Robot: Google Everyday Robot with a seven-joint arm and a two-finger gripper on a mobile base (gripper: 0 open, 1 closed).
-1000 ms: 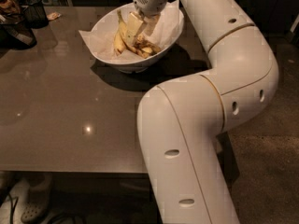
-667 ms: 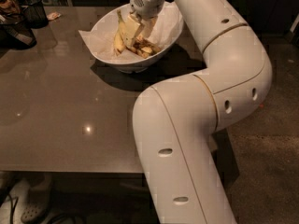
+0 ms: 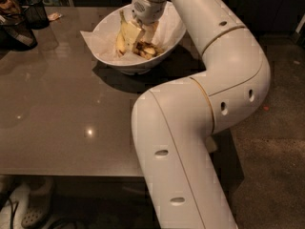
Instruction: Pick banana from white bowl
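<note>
The white bowl (image 3: pixel 107 51), lined with crumpled white paper, stands at the far middle of the grey table (image 3: pixel 57 109). A short banana blotched dark brown (image 3: pixel 146 49) lies in the bowl's right part. A longer, cleaner yellow banana (image 3: pixel 119 40) with an upright stem leans at its left. My gripper (image 3: pixel 137 33) reaches down into the bowl from above, just over the bananas and touching or nearly touching them. It covers part of the blotched banana.
A black mesh cup (image 3: pixel 35 11) and a dark object (image 3: pixel 17 34) stand at the table's far left. My white arm (image 3: pixel 200 109) curves over the table's right side. The table's front edge runs low in view, with shoes (image 3: pixel 28 209) on the floor beneath.
The arm's elbow has swung a little to the left. The gripper has stayed in the bowl over the bananas.
</note>
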